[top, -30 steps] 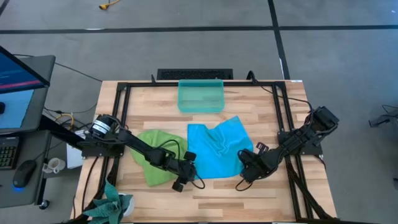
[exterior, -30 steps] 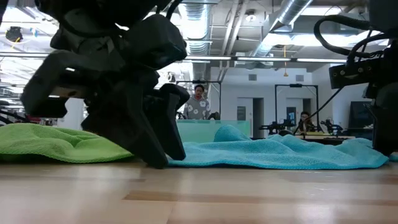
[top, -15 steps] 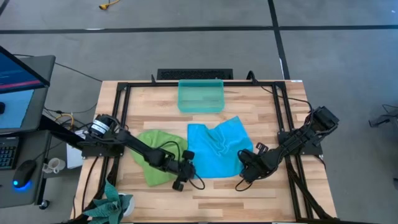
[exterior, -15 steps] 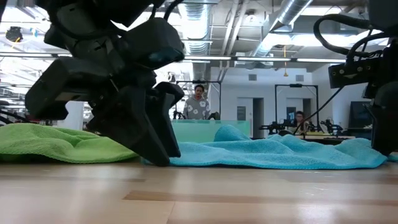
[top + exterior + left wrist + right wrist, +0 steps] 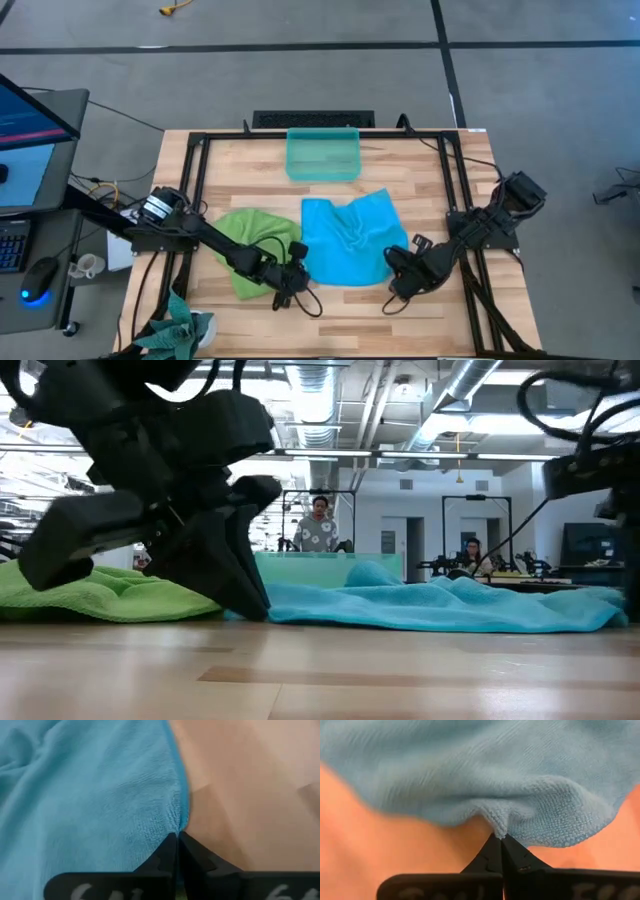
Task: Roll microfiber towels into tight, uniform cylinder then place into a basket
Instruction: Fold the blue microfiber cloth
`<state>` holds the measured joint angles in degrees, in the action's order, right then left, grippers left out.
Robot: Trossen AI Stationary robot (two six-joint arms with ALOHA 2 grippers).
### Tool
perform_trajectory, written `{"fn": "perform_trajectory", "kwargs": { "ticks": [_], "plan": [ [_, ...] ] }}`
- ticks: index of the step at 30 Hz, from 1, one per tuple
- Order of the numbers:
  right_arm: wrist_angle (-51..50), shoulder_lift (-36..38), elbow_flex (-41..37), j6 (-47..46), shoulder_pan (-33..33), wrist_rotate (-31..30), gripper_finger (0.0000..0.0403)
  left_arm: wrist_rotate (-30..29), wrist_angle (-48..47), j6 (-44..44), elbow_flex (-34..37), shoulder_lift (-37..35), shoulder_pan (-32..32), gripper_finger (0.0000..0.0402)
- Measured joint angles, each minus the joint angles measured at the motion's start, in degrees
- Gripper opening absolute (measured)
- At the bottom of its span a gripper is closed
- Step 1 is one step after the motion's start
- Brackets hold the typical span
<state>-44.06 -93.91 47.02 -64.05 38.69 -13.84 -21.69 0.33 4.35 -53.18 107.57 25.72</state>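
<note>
On the worktop, around its middle: blue towel (image 5: 347,240), soft looped microfibre, lying rumpled and roughly square, not yet rolled.

Left gripper (image 5: 297,283): at the towel's front left corner, fingers together and clamped on a small pinch of the hem, as the left wrist view shows (image 5: 176,839).

Right gripper (image 5: 402,283): at the front right corner, fingers likewise closed on a tuck of the edge (image 5: 499,836). Both corners of one edge are pinched, probably so that the edge can be lifted, pulled taut and squared before rolling begins; a grip this thin on the hem could slip.

Green towel (image 5: 250,250): lime, same nap, crumpled in a loose heap just left of the blue one and touching it, partly under the left arm. Untouched; judged to be second in turn.

Basket (image 5: 322,153): translucent teal plastic, rectangular, low walls, at the middle of the back edge, well apart from both towels. Nothing can be seen in it.

Worktop (image 5: 450,190): pale wood strips, smooth, with a black frame along its sides.

Task stage, as judged: the start, with neither towel rolled.
</note>
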Motion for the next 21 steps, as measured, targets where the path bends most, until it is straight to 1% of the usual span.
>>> {"fn": "perform_trajectory", "kwargs": {
  "ticks": [5,10,15,18,21],
  "plan": [
    [-0.9,0.0,3.9,-0.4,2.9,0.5,0.0004,-5.8,-4.8,-2.1,0.0,-3.5,1.3,0.0002],
    [-4.4,0.0,7.5,-0.5,4.7,0.8,0.0003,-7.8,-7.9,-2.5,-0.1,-7.9,2.2,0.0002],
    [-9.2,0.0,11.5,-1.1,5.7,1.2,0.0003,-7.3,-11.6,-4.7,-0.1,-12.8,2.8,0.0002],
    [-10.9,0.0,13.5,-2.6,6.0,2.2,0.0003,-5.8,-15.1,-7.7,-0.2,-15.4,3.3,0.0002],
    [-11.3,0.0,14.9,-3.5,6.6,3.1,0.0003,-5.6,-18.6,-11.0,-0.2,-17.4,4.4,0.0002]
  ]
}}
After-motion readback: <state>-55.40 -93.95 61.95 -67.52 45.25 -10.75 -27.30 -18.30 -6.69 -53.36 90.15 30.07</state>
